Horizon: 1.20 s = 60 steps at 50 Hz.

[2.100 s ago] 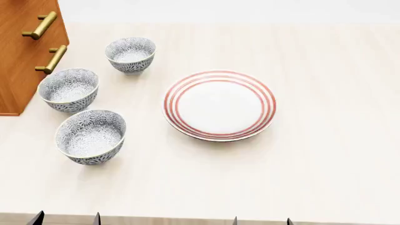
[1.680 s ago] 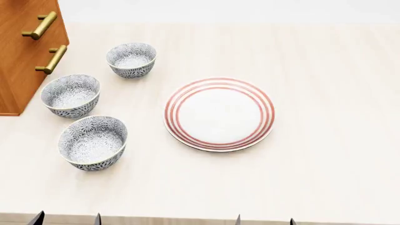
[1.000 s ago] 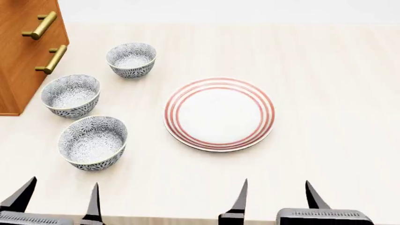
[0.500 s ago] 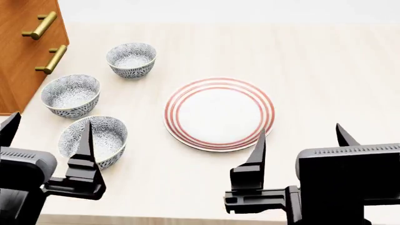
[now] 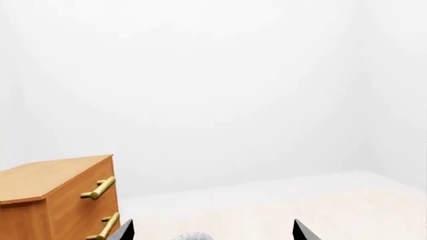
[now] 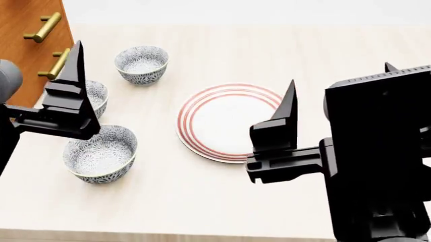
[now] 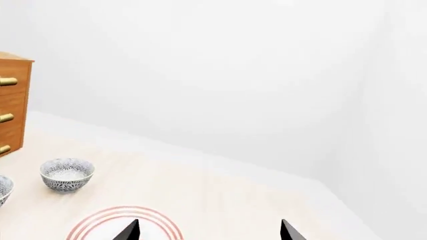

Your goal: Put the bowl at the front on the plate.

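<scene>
Surveyed the pale wooden table (image 6: 202, 201), with a wooden drawer cabinet (image 6: 17, 20) at its far left corner. Found the right gripper (image 6: 340, 73) looming largest in the head view, raised on the near right side of the plate (image 6: 215, 121), fingers spread wide and pinching nothing. Found the left gripper (image 5: 211, 226) likewise spread and empty in its own wrist view, hanging over the row of bowls, one finger crossing the middle bowl (image 6: 98, 96) in the head view. Could not tell its height above the table.

Located the bowl (image 6: 101, 154) at the near end of that row, upright on the table, to the left of the plate and clearly apart from it, touched by neither gripper.

Judged the step in hand to be the left arm's approach. Would do well to draw back toward the nearest bowl rather than settle on the middle one, since all three look alike. Should drop straight down with one finger inside the rim and one outside, and pinch the wall on the side away from its neighbour. Ought to lift clear before swinging right, and keep the right arm out of the path over the plate.

Saw nothing inside the plate, nor in the bowl, the middle bowl, or the far bowl (image 6: 141, 63).
</scene>
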Tool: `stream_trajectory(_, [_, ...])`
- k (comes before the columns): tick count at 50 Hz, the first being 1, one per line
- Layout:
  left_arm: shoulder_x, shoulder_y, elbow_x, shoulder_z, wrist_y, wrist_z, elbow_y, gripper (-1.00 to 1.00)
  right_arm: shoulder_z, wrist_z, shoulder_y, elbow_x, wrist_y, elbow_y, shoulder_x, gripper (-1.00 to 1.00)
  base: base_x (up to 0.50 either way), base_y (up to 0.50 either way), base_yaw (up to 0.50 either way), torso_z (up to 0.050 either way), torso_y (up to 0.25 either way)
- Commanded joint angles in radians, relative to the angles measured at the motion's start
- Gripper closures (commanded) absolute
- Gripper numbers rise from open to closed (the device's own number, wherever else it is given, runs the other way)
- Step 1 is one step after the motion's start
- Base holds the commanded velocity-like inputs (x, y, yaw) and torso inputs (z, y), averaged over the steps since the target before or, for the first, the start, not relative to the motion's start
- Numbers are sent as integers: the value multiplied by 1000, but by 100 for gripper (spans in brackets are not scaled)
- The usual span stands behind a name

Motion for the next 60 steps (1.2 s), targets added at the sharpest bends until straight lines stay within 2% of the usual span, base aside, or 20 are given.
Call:
stream_trajectory(1, [-42, -238, -423, -91, -131, -292, -59, -100, -110, 207, 205, 255, -24, 114, 74, -100, 0, 0, 0, 0, 0])
stream_trajectory(3, [-63, -272, -577, -115, -130, -411, -94, -100, -128, 219, 232, 268, -30, 127, 79, -100, 0, 0, 0, 0, 0])
stream_trajectory(9, [-92, -328, -750, -107, -125, -558, -140, -100, -164, 207, 314, 272, -33, 175, 77, -100, 0, 0, 0, 0, 0])
stream_trajectory(14, [-108, -388, -849, -95, -120, -652, -187, -100, -225, 194, 416, 274, -16, 242, 67, -100, 0, 0, 0, 0, 0])
stream_trajectory(21, [-114, -447, -927, -75, -105, -725, -231, -100, -282, 173, 496, 278, -2, 297, 70, -100, 0, 0, 0, 0, 0])
stream_trajectory(27, [-145, -440, -933, -60, -73, -725, -224, -100, -354, 227, 556, 353, -18, 324, 93, -100, 0, 0, 0, 0, 0])
stream_trajectory(60, [-207, -418, -940, 6, 7, -724, -214, -100, -396, 170, 551, 323, -75, 306, 125, -100, 24, 0, 0, 0, 0])
